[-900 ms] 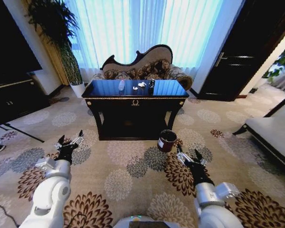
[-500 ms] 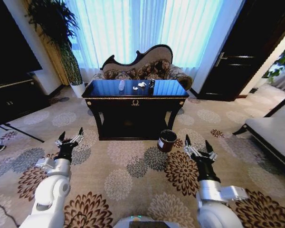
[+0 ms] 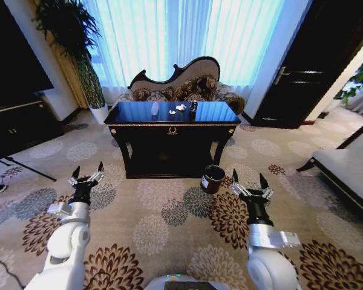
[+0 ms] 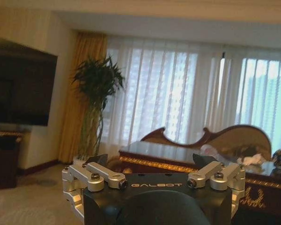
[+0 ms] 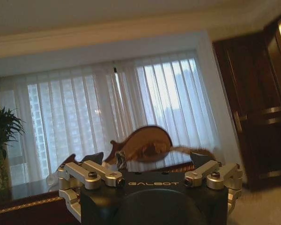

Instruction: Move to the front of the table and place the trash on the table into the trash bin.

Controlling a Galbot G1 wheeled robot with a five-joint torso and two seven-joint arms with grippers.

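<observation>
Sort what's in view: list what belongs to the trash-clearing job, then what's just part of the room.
Job things:
table
clear plastic bottle
paper wads
dark can
trash bin

Just there:
sofa
potted plant
floral carpet
dark door

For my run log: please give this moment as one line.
left hand: open, raised | right hand: open, raised | trash: on table | trash bin: on carpet

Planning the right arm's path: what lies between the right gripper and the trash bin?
In the head view, only bare patterned carpet lies between the open right gripper and the trash bin; nothing stands in that stretch.
</observation>
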